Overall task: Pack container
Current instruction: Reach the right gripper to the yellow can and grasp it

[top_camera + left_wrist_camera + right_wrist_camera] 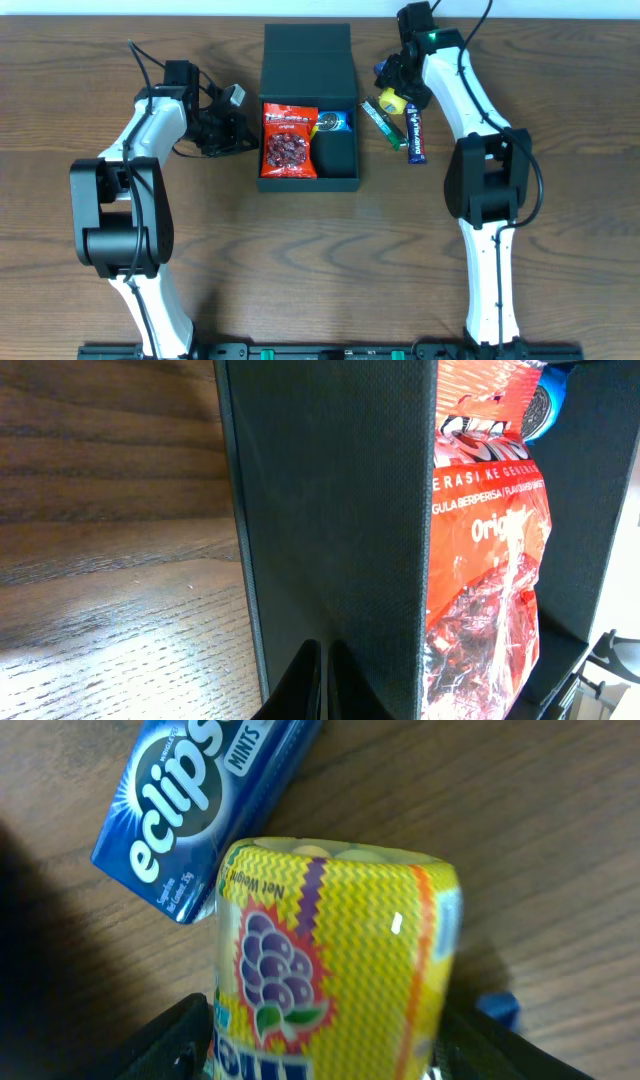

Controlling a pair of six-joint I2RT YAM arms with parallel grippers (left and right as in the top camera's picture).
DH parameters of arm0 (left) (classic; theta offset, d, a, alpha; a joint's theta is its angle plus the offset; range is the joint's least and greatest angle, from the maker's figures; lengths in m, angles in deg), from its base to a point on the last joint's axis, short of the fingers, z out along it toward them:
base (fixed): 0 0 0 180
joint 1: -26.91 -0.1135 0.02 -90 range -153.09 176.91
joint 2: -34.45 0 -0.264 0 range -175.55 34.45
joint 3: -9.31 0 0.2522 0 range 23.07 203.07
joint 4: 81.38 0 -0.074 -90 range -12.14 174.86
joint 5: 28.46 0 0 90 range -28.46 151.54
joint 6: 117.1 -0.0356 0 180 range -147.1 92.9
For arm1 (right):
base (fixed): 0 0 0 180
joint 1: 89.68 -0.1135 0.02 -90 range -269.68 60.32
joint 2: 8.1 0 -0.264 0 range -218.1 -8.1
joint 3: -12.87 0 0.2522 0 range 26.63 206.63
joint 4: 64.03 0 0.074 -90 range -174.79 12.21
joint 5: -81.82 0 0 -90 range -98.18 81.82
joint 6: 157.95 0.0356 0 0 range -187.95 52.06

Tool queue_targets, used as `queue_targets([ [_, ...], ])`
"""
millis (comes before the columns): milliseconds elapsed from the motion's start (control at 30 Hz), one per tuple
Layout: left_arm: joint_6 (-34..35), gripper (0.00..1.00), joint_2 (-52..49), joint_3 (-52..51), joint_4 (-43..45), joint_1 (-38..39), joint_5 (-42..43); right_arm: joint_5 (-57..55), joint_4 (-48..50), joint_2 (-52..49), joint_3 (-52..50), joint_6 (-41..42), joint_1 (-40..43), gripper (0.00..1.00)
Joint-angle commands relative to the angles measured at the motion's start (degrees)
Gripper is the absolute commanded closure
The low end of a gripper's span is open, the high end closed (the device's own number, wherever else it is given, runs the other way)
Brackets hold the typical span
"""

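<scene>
The container (pixel 308 184) lay near the middle of the worktop's far edge, its flap lid thrown back toward that edge so the inside was open from above. A red snack packet (pixel 289 140) filled its left side and a blue biscuit packet (pixel 333 123) sat in the far right corner. The near right part looked empty, probably the room left for what remained outside.

The right gripper (pixel 330 1040) was clamped on a yellow grape-candy tub (pixel 340 940), a finger on each side, just beside the container's right wall. Whether the tub was off the wood could not be told. An Eclipse mints box (pixel 190 800) lay close by, and a green pack (pixel 381 118) and a Dairy Milk bar (pixel 416 135) waited nearer the front.

The left gripper (pixel 325 685) sat low against the container's left wall, its jaws drawn nearly together on nothing. It was likely bracing the box against sliding.
</scene>
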Motion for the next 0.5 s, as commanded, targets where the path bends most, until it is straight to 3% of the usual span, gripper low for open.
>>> queue_targets([
  [0,0.22,0.94,-0.42,-0.37,-0.22,0.24,0.92,0.66,0.48,-1.77,0.15,-0.52,0.04,0.29],
  [233,0.22,0.94,-0.42,-0.37,-0.39,0.24,0.9,0.57,1.88,-1.95,0.15,-0.92,0.07,0.55],
  [467,0.22,0.95,-0.42,-0.37,-0.37,0.24,0.9,0.17,1.31,-1.92,0.37,-3.17,0.24,0.67],
])
